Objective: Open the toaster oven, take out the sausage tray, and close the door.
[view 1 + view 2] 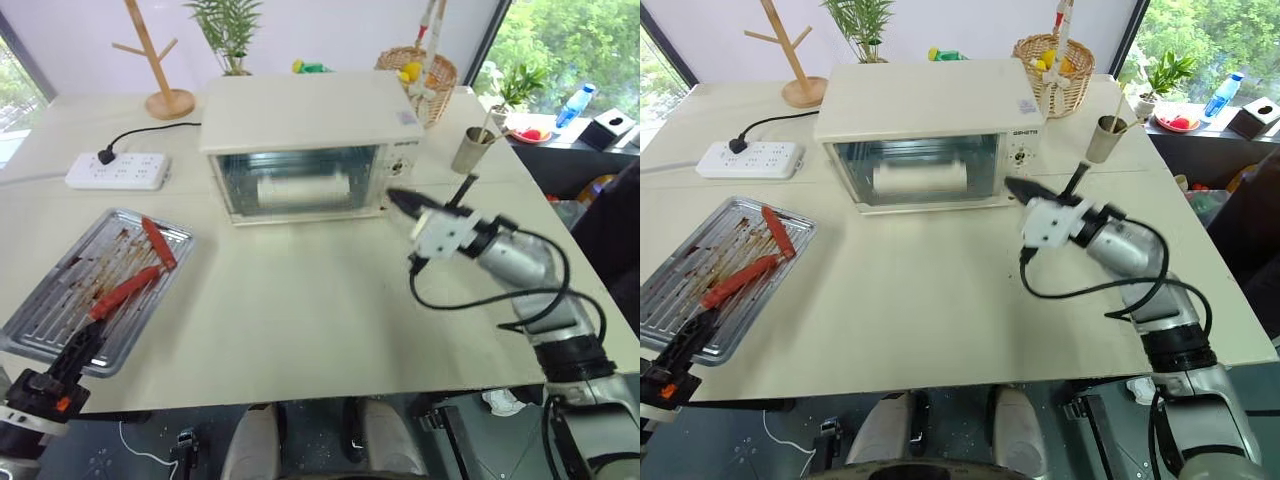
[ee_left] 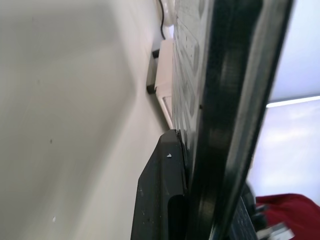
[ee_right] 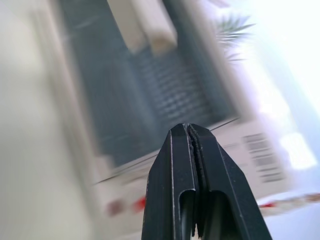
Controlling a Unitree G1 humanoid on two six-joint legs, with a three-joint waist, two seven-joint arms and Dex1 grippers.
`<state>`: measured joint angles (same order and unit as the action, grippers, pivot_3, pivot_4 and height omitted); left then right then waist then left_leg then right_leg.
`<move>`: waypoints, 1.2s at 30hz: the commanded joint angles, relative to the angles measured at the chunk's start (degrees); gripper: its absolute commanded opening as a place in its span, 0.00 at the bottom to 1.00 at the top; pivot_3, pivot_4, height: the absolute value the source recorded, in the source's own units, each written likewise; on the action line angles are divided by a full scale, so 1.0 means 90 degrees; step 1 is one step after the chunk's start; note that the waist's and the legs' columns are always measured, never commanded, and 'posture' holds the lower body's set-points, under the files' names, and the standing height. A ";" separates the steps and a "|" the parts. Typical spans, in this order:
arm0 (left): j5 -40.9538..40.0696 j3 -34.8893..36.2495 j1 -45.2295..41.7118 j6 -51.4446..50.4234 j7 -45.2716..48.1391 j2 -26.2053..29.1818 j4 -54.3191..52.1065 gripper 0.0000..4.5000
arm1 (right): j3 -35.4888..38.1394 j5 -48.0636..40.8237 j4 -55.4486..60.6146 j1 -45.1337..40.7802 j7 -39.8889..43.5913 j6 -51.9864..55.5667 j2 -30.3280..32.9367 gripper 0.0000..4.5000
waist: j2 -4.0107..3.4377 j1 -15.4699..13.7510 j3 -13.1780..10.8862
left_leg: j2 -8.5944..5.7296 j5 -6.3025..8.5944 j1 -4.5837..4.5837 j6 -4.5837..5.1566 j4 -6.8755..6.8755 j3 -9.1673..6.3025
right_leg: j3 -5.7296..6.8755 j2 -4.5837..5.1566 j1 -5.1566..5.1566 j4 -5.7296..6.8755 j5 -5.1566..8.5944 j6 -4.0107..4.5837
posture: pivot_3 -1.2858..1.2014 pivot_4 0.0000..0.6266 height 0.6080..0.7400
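Left eye view: sausage tray lower left, near edge clamped in left gripper. Right gripper pinched empty, mid-frame beside toaster oven, door slightly ajar.

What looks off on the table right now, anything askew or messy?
The sausage tray sits skewed at the table's near left corner, its near end short of the edge, pinched by the left gripper. Its ribbed bottom is smeared reddish-brown. The toaster oven looks square, door slightly ajar.
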<state>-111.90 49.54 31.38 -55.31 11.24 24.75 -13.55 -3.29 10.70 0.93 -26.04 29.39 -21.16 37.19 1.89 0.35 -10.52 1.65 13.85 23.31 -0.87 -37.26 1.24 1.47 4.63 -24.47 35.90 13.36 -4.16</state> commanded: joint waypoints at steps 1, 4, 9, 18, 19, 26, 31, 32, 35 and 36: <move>-0.0122 -0.0202 -0.0037 -0.0238 0.0087 0.0218 -0.0066 0.00 | 0.0023 -0.0288 0.0566 0.0353 0.0297 0.0007 0.0106 0.01 | 0.0001 -0.0015 0.0000 | -0.0001 0.0000 0.0000 0.0000 0.0001 0.0000 | 0.0000 0.0002 0.0001 -0.0001 0.0000 0.0000 | 0.52 0.24 1.00; -0.0122 -0.0515 -0.0072 -0.0545 0.0205 0.0539 0.0013 0.00 | 0.0045 -0.0438 0.0918 0.0796 0.0562 -0.0131 0.0256 0.12 | -0.0001 -0.0039 0.0000 | -0.0001 0.0000 0.0001 0.0000 0.0001 0.0002 | 0.0000 0.0005 0.0000 -0.0002 0.0000 0.0000 | 0.52 0.24 1.00; -0.0122 -0.1319 -0.0398 -0.1264 0.0612 0.1558 0.0313 0.00 | 0.0175 -0.0494 0.1443 0.1533 0.0805 -0.0318 0.0559 0.63 | -0.0010 -0.0091 -0.0001 | 0.0000 0.0000 0.0000 0.0000 0.0001 0.0004 | 0.0001 0.0003 -0.0004 0.0000 -0.0001 0.0001 | 0.52 0.24 1.00; 0.0630 -0.3343 -0.3285 -0.2242 0.1283 0.2743 0.2254 0.00 | 0.0847 -0.0624 0.2455 0.3169 0.1096 -0.0217 0.1096 0.98 | -0.0019 -0.0144 -0.0001 | -0.0005 0.0000 0.0000 -0.0001 0.0002 0.0007 | 0.0005 0.0007 -0.0003 0.0000 -0.0001 0.0002 | 0.52 0.24 1.00; 0.0839 -0.3568 -0.3701 -0.2374 0.1394 0.2718 0.2503 0.00 | 0.0939 -0.0560 0.2565 0.3389 0.1125 -0.0217 0.1160 0.98 | -0.0015 -0.0145 0.0000 | -0.0012 0.0000 0.0001 -0.0001 0.0002 0.0005 | 0.0008 0.0004 -0.0002 0.0000 -0.0001 0.0002 | 0.52 0.24 1.00; 0.2670 -0.4853 -0.5904 -0.3085 0.2476 0.2146 0.3474 0.00 | 0.1413 -0.0639 0.3488 0.4672 0.1200 0.0343 0.1143 0.98 | -0.0012 -0.0114 0.0003 | -0.0017 0.0000 0.0000 0.0000 0.0004 0.0009 | 0.0009 -0.0001 -0.0001 0.0000 -0.0003 -0.0001 | 0.52 0.24 1.00; 0.3973 -0.5462 -0.6847 -0.3103 0.3347 0.1802 0.3951 0.00 | 0.1704 -0.1655 0.4424 0.5083 0.1056 0.2023 0.0672 0.98 | -0.0008 -0.0111 0.0005 | -0.0018 -0.0001 -0.0001 0.0000 0.0001 0.0004 | 0.0011 -0.0005 -0.0001 0.0009 -0.0002 -0.0001 | 0.52 0.24 1.00; 0.4204 -0.5525 -0.6931 -0.3050 0.3508 0.1774 0.4013 0.00 | 0.1799 -0.2060 0.4599 0.5107 0.1030 0.2535 0.0573 0.98 | -0.0008 -0.0098 0.0005 | -0.0017 -0.0001 -0.0001 0.0000 0.0001 0.0003 | 0.0012 -0.0006 -0.0001 0.0009 -0.0002 -0.0001 | 0.52 0.24 1.00; 0.4818 -0.5661 -0.7105 -0.2906 0.3898 0.1684 0.4247 0.00 | 0.2186 -0.3109 0.4854 0.5114 0.1001 0.3653 0.0425 0.98 | -0.0009 -0.0112 0.0005 | -0.0014 -0.0001 -0.0001 0.0000 0.0002 0.0001 | 0.0011 -0.0004 -0.0001 0.0010 -0.0002 0.0000 | 0.52 0.24 1.00; 0.4992 -0.5696 -0.7140 -0.2865 0.4034 0.1657 0.4303 0.00 | 0.2297 -0.3348 0.4899 0.5132 0.1048 0.3861 0.0432 0.98 | -0.0009 -0.0122 0.0005 | -0.0014 -0.0001 -0.0001 0.0000 0.0001 0.0001 | 0.0011 -0.0003 -0.0001 0.0009 -0.0002 0.0000 | 0.52 0.24 1.00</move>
<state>-69.33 -1.48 -31.72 -81.95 44.66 39.77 24.68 14.44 -14.25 42.48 20.11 38.80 9.82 41.27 1.81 -0.74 -10.48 1.53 13.84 23.30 -0.87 -37.25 1.25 1.57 4.63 -24.48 35.98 13.34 -4.16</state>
